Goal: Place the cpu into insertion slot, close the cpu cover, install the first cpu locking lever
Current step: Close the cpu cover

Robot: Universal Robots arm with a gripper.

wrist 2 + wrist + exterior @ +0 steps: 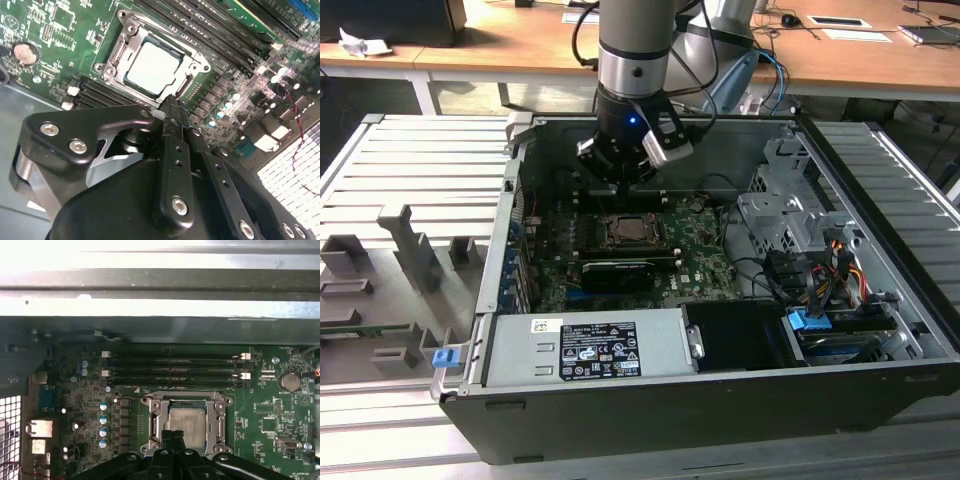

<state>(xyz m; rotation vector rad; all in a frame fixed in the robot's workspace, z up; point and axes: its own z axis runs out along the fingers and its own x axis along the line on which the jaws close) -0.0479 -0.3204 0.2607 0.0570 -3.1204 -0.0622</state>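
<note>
You've got one cpu (pixel 187 423) here, one cpu cover (pixel 155 416), eight long black memory slots (pixel 172 365), one coin battery (pixel 289 381) and one long black card (pixel 617 272)

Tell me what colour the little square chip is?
The cpu is pale silvery-grey; it shows best in the second wrist view.
</note>
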